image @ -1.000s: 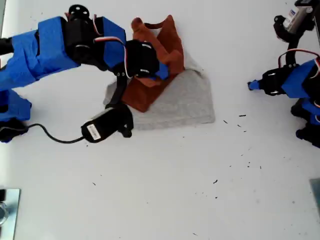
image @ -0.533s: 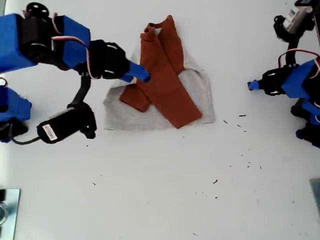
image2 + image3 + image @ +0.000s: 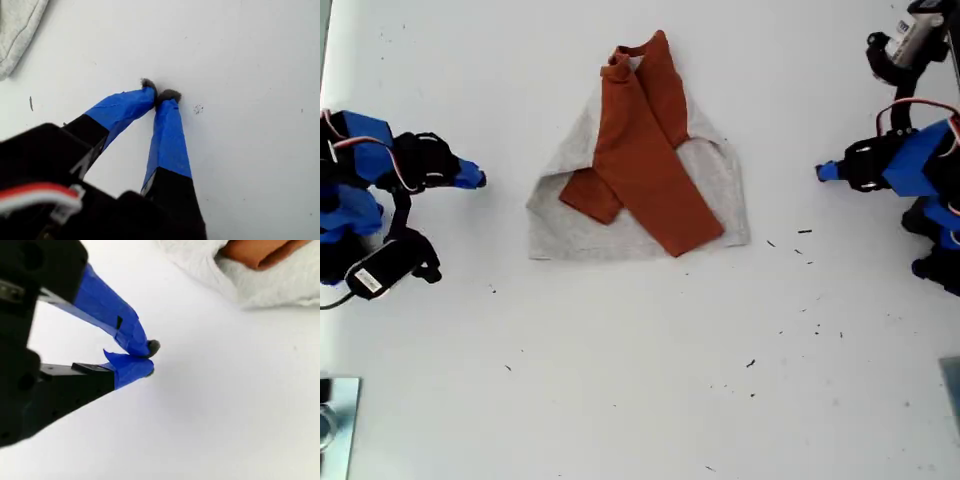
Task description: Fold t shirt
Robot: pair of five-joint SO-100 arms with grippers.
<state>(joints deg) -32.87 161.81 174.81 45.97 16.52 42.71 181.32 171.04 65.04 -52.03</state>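
Observation:
The t shirt (image 3: pixel 712 195) lies flat on the white table, grey body down, both rust-orange sleeves (image 3: pixel 640 165) crossed diagonally over it and the orange neckline at the far end. My second gripper (image 3: pixel 478 180) rests shut and empty at the exterior view's left, apart from the shirt; its wrist view shows the tips (image 3: pixel 150 360) touching, with the grey hem (image 3: pixel 280 287) and an orange sleeve end (image 3: pixel 260 252) beyond. My first gripper (image 3: pixel 820 172) is shut and empty at the exterior view's right; its tips (image 3: pixel 161 92) meet over bare table, with a grey shirt edge (image 3: pixel 17 30) off to one side.
Small dark specks (image 3: pixel 804 232) dot the table (image 3: pixel 640 380) between the shirt and the first arm and nearer the front. A metallic object (image 3: pixel 335 420) sits in the exterior view's bottom-left corner. The second arm's camera (image 3: pixel 382 270) hangs on its cable beside that arm.
The second arm let go of an orange sleeve, leaving it diagonally across the grey body, and drew back toward the exterior view's left. The first arm stayed still.

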